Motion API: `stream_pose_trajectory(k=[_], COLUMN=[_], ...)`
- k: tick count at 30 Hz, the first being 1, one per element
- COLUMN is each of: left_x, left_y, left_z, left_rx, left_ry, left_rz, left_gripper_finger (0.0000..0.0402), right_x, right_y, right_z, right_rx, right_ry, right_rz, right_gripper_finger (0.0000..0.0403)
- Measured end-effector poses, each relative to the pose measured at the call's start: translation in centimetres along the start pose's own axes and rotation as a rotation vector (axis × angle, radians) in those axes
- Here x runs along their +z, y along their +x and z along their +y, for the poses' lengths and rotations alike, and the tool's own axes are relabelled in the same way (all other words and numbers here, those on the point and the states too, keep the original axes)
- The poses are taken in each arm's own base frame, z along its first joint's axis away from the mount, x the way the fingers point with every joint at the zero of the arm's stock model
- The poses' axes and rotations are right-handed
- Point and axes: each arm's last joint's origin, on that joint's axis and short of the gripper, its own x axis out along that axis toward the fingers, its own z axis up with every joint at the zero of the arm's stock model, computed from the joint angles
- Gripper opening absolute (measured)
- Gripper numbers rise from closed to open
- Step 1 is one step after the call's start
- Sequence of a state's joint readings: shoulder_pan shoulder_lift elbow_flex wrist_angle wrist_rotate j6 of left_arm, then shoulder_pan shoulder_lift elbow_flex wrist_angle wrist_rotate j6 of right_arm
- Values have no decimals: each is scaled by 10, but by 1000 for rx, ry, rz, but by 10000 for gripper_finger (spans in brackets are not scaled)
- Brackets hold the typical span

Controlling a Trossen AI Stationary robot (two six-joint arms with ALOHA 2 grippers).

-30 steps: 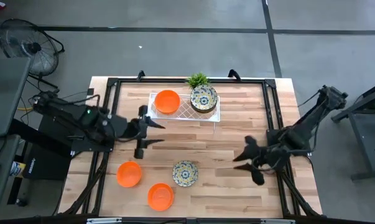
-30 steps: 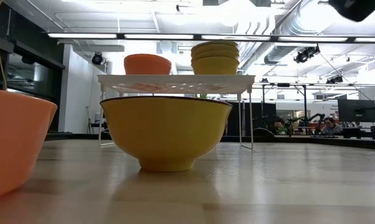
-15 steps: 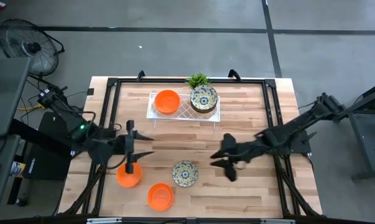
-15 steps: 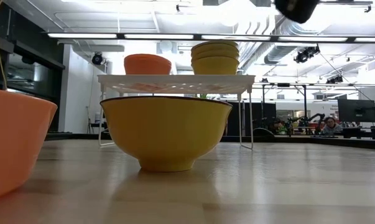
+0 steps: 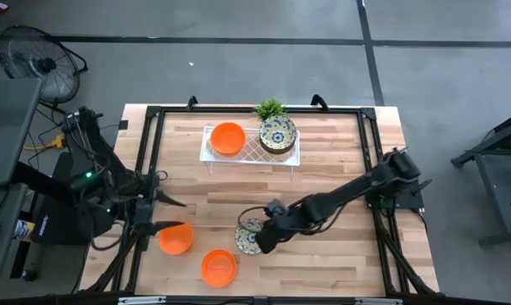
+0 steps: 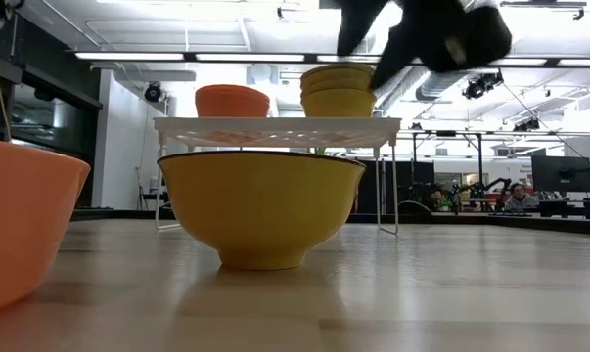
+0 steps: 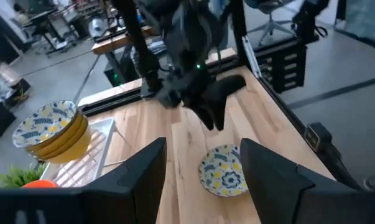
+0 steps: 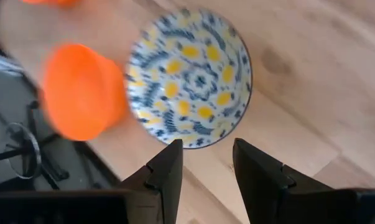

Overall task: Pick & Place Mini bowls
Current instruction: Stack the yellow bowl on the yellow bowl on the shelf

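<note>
Right gripper (image 5: 257, 240) is hovering over the cream floral round bowl (image 5: 249, 236) at the table's near edge, jaws narrowly apart; bowl is lying just ahead of them. It's round, no long axis. Left gripper (image 5: 160, 213) is waiting open beside the plain orange bowl (image 5: 176, 238). Only the low view shows the floral bowl's yellow outside (image 6: 261, 207). Farther back, the white lattice tray (image 5: 290, 158) is holding more bowls.
</note>
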State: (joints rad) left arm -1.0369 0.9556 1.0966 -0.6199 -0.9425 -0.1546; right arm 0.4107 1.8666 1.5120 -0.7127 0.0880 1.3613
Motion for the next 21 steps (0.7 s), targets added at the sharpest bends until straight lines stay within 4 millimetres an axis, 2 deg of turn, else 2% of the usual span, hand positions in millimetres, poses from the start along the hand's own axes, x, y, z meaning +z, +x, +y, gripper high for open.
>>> stream_pose_trajectory(k=[3,8,21], left_x=[-2,-4,-5], left_y=[-6,-14,-24], left_z=[-5,-10,-18], left_rx=[-21,-69,-99], left_ry=[31,50,67], left_rz=[0,-8,-33], left_gripper_finger=[198,198,198], right_x=[-1,-1,4], right_y=[22,39,52], right_z=[0,-4,-18], right_rx=[-49,-100,-128], right_ry=[50,120,198], right_rz=[33,48,20], right_gripper_finger=[129,129,129])
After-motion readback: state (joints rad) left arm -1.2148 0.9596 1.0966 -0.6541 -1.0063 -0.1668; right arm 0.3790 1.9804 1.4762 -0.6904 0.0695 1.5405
